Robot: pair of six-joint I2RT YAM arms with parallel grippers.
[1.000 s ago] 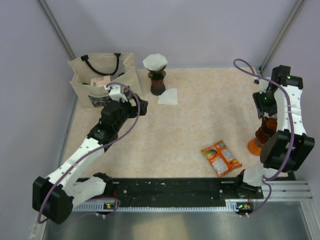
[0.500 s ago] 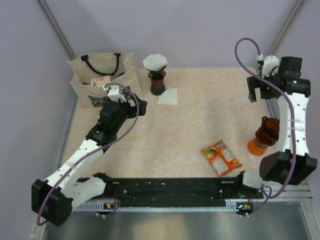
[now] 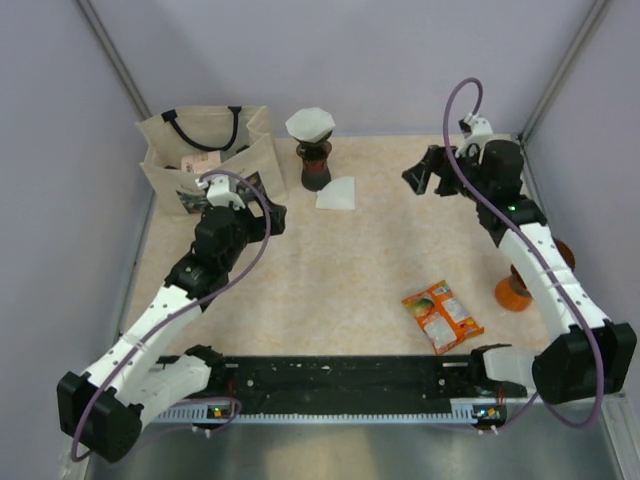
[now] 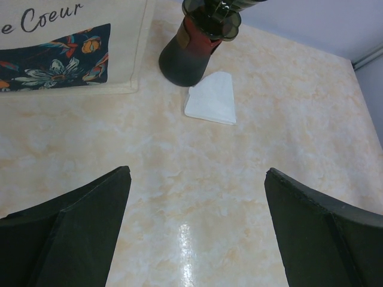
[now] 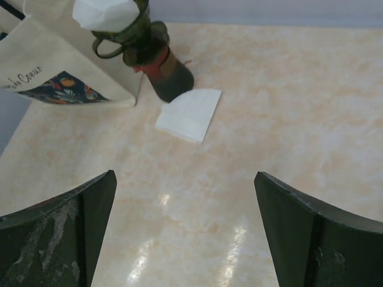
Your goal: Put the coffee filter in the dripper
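The dark olive-green translucent cone dripper (image 5: 134, 36) tops a dark red-banded carafe (image 5: 170, 75), holding a white paper filter (image 5: 105, 13); a folded white filter (image 5: 188, 115) lies beside the carafe. The left gripper (image 4: 197, 171) and right gripper (image 5: 184, 174) have fingers spread wide, holding nothing.

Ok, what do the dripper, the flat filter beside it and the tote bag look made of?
The dripper looks like dark olive translucent plastic, glossy. The flat filter seems thin matte white paper, folded. The tote bag looks like beige woven cloth, maybe canvas, with a printed panel.
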